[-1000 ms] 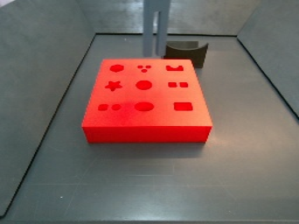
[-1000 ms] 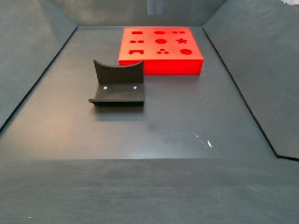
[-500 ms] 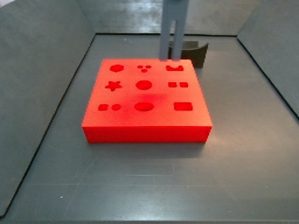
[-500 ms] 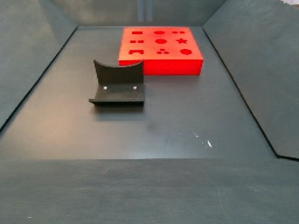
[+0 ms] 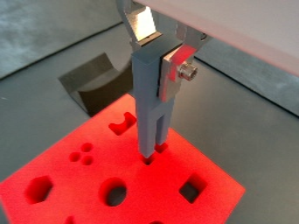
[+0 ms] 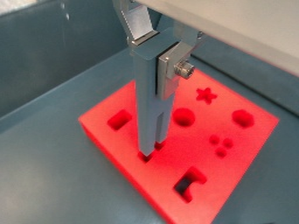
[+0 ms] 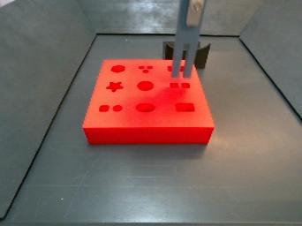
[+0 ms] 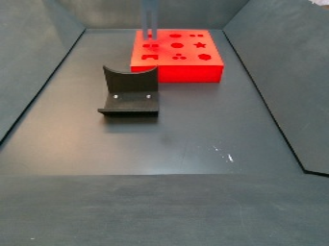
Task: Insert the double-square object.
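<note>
Between gripper point(image 5: 160, 54) fingers, double-square object point(image 5: 152, 105).

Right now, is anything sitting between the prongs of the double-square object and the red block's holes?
Nothing visible. The gripper holds the double-square object upright, prong tips a little above the red block surface. The dark grey block stands off beside it.

No readable text, labels, brands or numbers anywhere: none on the red block point(image 7: 147, 95), the worktop point(image 8: 167, 154) or the tool point(image 5: 156, 52).
</note>
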Tool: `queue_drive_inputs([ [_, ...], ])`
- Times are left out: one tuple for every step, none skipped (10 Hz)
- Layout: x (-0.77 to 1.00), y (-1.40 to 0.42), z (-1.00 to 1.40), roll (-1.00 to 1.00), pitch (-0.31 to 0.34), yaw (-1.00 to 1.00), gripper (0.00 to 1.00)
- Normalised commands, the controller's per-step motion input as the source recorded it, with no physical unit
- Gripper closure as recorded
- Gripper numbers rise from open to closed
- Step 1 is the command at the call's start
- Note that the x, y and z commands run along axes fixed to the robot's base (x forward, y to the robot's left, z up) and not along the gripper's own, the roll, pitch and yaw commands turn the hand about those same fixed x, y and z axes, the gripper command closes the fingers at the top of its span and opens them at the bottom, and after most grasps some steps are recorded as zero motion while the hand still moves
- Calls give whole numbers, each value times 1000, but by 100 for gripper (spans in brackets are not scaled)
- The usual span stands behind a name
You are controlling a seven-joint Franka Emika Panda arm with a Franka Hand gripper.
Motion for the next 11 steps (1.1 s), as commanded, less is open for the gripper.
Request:
queue_drive_inputs([
  [0,0,-426,86,-6,0,100],
  [-54,0,-420,57,-23,0,100],
  [-191,0,-334,4,-31,34,100],
  [-229,0,-309,0,-17,80,100],
  [-214,0,-206,0,0,103,100],
  [-260,0,-120,0,-19,117,100],
  [34,0,-280,-87,-27,0,100],
  [326,0,-471,-41,-30,0,100],
  [360,0,-517,-1,-37,-46,100],
  [389,0,-497,0,-7,-129,100],
  [311,0,-423,0,0,-146,100],
])
